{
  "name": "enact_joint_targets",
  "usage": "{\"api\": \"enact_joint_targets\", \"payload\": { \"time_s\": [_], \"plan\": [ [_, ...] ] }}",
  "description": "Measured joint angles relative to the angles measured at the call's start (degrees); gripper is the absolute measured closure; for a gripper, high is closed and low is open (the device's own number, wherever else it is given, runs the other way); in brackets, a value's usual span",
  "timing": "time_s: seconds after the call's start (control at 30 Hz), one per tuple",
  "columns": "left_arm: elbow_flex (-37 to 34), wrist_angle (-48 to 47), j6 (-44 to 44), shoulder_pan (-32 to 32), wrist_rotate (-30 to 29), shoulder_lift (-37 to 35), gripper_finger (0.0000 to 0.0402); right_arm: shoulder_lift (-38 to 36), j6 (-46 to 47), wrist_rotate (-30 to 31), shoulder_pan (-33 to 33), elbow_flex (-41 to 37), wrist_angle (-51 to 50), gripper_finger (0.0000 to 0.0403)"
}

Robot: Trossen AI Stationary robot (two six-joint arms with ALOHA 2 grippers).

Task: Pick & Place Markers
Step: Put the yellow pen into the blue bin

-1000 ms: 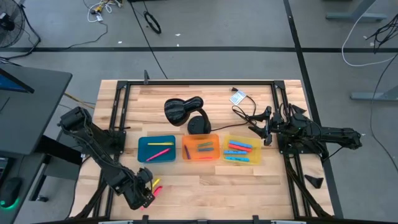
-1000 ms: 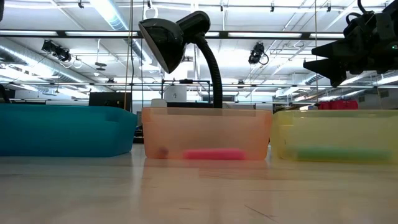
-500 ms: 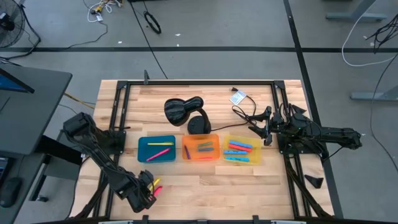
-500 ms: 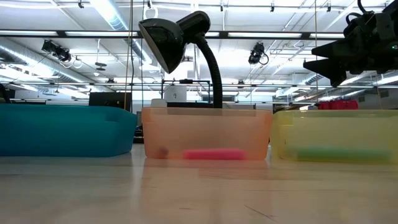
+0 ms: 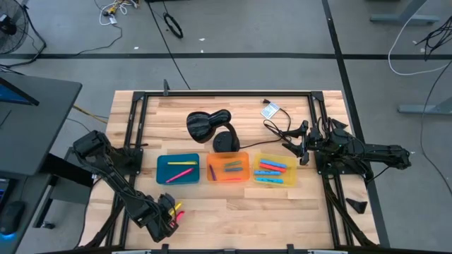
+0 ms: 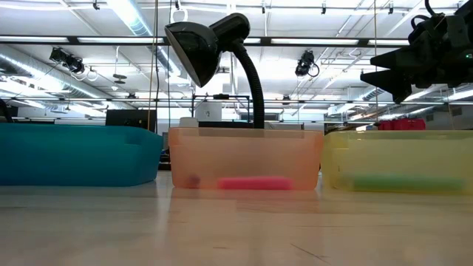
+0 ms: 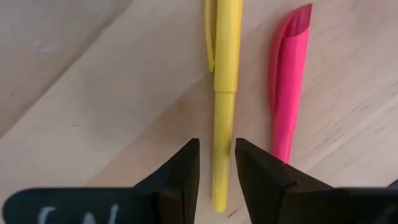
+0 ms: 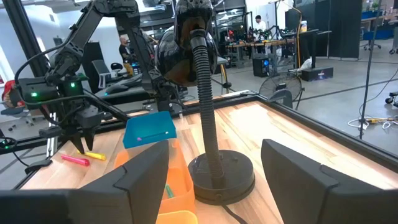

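Two markers lie flat on the wooden table near its front left corner: a yellow marker (image 7: 225,74) and a pink marker (image 7: 289,81), side by side. My left gripper (image 7: 217,163) points down over the yellow one, fingers narrowed around its barrel; it also shows far off as the left gripper (image 8: 79,142). More markers lie in the blue tray (image 5: 164,178), the orange tray (image 5: 214,176) and the yellow tray (image 5: 289,180). My right gripper (image 5: 295,149) waits open at the table's right, level above it. My left gripper is closing on the yellow marker's barrel (image 7: 221,130) with its two fingers, toward the end away from the cap. The fingers come from above, pointing down, and lie across the marker. The marker lies flat on the table, with the pink one just beside it.
A black desk lamp (image 5: 208,127) stands behind the orange tray, its cable (image 5: 279,127) running toward the right arm. The three trays sit in a row across the table's middle. A black frame (image 5: 141,120) runs along the table's sides. Bare wood lies in front of the trays.
My left gripper has sunk a little toward the two markers at the near left. The markers have stayed where they lay.
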Motion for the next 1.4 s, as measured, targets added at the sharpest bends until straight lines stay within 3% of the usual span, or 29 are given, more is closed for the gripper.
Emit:
{"api": "enact_joint_targets", "payload": {
  "time_s": [0.6,0.97,1.2,1.4],
  "plan": [
    [0.2,0.8,-0.8,0.0,-0.8,3.0,0.0296,0.0,0.0,0.0,0.0,0.0,0.0,0.0144],
    [0.1,0.3,-0.2,-0.1,-0.6,3.0,0.0372,0.0,0.0,0.0,0.0,0.0,0.0,0.0144],
    [-0.1,-0.6,2.8,0.1,-1.1,1.0,0.0375,0.0,0.0,0.0,0.0,0.0,0.0,0.0144],
    [-0.2,-6.6,7.8,0.5,-1.5,-3.0,0.0376,0.0,0.0,0.0,0.0,0.0,0.0,0.0144]
  ]
}}
